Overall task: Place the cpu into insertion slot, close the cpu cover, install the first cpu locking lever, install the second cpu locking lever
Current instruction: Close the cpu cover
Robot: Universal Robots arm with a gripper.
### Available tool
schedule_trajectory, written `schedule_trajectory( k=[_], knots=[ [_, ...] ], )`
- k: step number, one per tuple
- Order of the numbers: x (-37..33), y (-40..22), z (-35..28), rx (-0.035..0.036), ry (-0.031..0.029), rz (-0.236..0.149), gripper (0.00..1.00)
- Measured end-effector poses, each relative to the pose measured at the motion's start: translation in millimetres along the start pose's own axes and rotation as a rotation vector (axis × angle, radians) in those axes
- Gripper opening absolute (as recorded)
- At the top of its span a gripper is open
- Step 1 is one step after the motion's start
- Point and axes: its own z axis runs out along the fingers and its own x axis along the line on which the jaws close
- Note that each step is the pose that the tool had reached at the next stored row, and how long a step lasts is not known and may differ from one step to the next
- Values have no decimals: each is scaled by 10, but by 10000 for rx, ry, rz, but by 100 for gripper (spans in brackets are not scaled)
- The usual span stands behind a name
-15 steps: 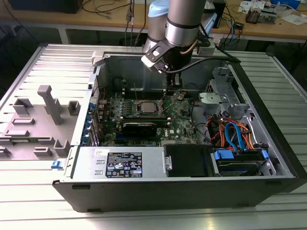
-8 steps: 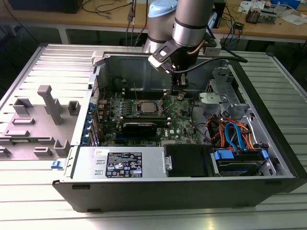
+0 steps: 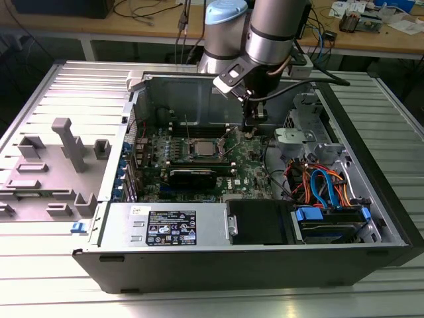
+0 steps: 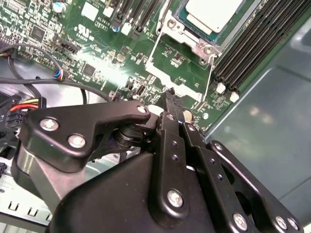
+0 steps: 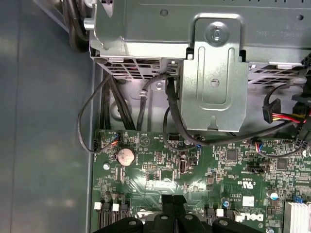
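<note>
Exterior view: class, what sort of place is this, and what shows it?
Probably a robotics or electronics lab: a robot arm reaches into an open computer case on a ribbed metal table, with cable-strewn wooden benches behind.

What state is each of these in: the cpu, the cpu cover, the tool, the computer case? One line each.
cpu: seated, metal top up.
cpu cover: swung open beside the socket, leaving the cpu uncovered.
tool: shut, holding nothing, tip close to the motherboard.
computer case: open, inside exposed.
</note>
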Motion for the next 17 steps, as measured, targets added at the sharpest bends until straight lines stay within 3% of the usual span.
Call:
schedule_trajectory(
  k=[6,17],
  knots=[
    [5,31,43,-46,-5,-79,11],
    [10,40,123,-66,-7,-93,11]
  ],
)
